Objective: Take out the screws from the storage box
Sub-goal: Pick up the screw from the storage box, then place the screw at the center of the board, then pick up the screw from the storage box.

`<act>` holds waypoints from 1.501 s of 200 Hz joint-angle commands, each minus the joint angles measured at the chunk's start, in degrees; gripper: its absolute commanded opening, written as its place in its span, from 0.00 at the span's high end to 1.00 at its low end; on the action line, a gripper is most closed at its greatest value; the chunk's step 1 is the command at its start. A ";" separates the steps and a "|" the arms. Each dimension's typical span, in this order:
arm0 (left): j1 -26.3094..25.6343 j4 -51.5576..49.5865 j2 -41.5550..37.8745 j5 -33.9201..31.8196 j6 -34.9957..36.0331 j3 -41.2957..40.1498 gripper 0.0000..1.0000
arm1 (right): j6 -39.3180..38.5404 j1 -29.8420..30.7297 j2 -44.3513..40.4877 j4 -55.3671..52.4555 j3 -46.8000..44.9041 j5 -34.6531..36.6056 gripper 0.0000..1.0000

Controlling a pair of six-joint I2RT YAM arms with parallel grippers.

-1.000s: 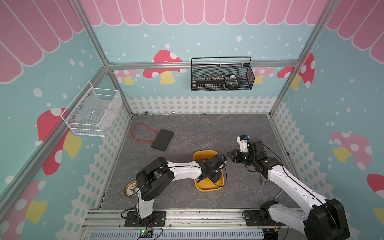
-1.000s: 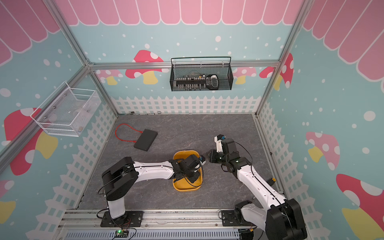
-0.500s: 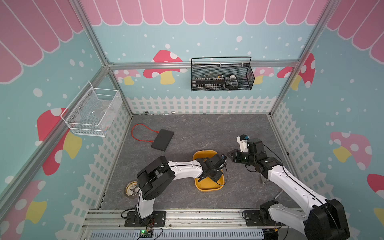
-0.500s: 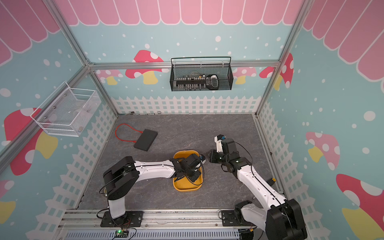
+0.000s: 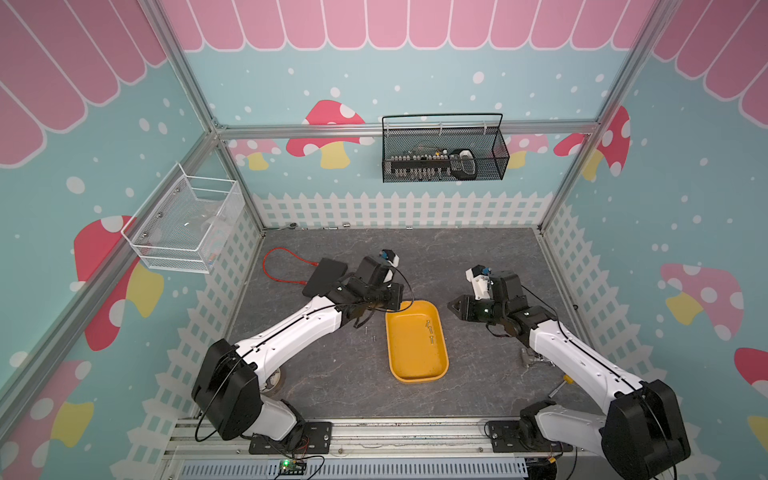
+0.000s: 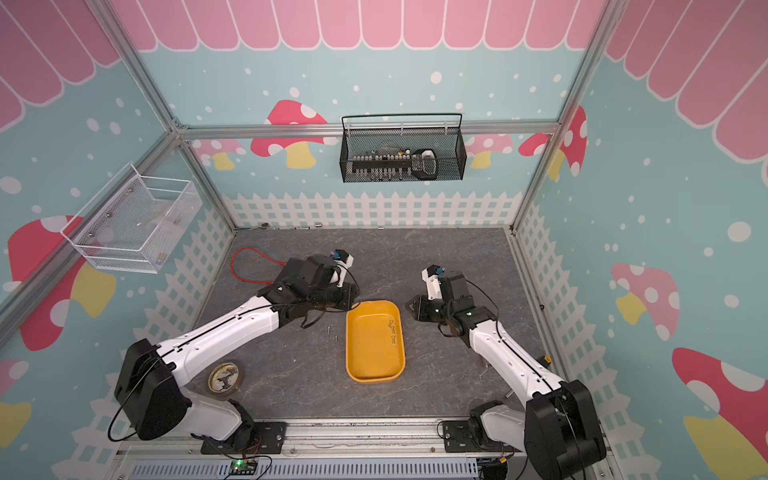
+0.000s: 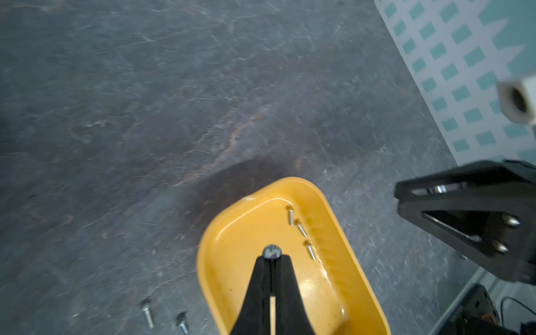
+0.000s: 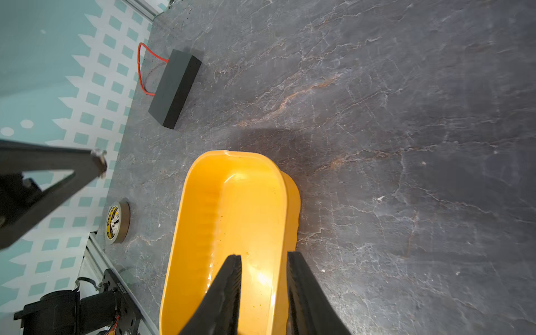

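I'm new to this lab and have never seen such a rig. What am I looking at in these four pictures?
Two white robot arms stand at the edge of a grey table. Each ends in a black two-fingered gripper. Both top views look down from overhead. The other two pictures come from a small camera on each wrist, looking along the fingers.

On the table is a yellow storage box with three screws inside and two more screws lying beside it. There is also a black box and a tape roll.

The left gripper is shut on one screw, whose head shows at the fingertips. The right gripper is open and holds nothing.
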 commanded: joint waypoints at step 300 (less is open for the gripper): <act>-9.94 0.49 5.18 1.83 -7.97 -0.43 0.69 | 0.51 7.18 -0.44 -0.54 -0.43 11.15 0.63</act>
